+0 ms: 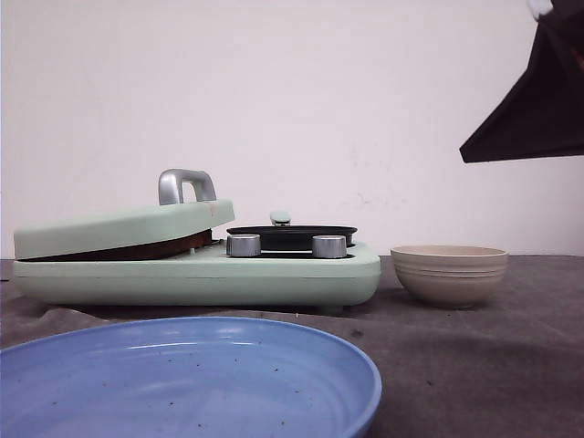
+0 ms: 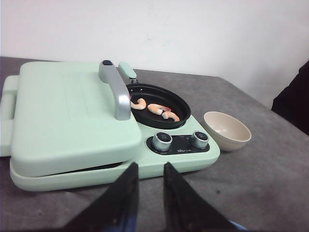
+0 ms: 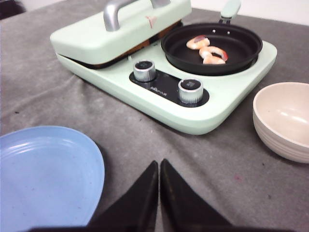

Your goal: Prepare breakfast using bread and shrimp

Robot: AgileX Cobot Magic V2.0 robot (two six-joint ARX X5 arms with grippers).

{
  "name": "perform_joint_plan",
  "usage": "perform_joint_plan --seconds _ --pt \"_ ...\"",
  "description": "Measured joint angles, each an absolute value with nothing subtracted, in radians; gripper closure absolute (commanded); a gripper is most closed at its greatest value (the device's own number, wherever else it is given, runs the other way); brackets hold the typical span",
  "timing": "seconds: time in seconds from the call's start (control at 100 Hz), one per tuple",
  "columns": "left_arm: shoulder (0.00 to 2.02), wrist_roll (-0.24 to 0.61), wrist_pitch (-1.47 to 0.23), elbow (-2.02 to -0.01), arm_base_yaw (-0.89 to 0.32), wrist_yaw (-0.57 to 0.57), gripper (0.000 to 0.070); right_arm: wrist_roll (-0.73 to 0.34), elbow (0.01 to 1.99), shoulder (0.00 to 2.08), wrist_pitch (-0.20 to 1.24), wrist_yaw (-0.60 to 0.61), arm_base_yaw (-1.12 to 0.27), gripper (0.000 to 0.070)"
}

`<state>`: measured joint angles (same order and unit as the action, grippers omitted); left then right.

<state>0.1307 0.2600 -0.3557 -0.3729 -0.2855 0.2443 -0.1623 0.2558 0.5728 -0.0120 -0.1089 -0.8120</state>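
The left gripper [image 2: 147,181] hangs just short of the cooker [image 2: 96,121], its fingers a little apart with nothing between them. Beyond it, right of the slightly open lid [image 2: 67,106] and its handle [image 2: 116,92], three shrimp [image 2: 154,108] lie in the black pan [image 2: 161,99]. The bread is hidden from me. The right gripper [image 3: 159,179] has its fingers pressed together, empty, over the grey cloth; a blue plate [image 3: 46,179] lies beside it, a cream bowl [image 3: 285,118] on its other side, two knobs [image 3: 190,91] ahead.

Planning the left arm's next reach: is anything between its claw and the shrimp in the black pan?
Yes. The mint-green cooker's front edge with its grey metal knobs lies between the left claw and the three shrimp in the round black pan.
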Motion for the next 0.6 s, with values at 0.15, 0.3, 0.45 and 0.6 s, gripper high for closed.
perform_joint_plan --seconds 0.15,0.3,0.45,0.6 --pt "0.131 0.275 -0.356 -0.373 -0.286 0.244 0.07 -0.162 0.256 0.573 -0.012 -0.109 -0.812 0.07" --pt "0.131 0.277 -0.356 -0.373 -0.286 0.244 0.07 -0.162 0.256 0.573 -0.012 -0.109 -0.812 0.07" --pt "0.131 0.277 -0.356 -0.373 -0.286 0.245 0.07 -0.162 0.256 0.573 -0.012 -0.109 -0.812 0.07" --pt "0.131 0.277 -0.356 -0.373 -0.286 0.244 0.07 -0.162 0.256 0.573 -0.012 -0.109 -0.812 0.07"
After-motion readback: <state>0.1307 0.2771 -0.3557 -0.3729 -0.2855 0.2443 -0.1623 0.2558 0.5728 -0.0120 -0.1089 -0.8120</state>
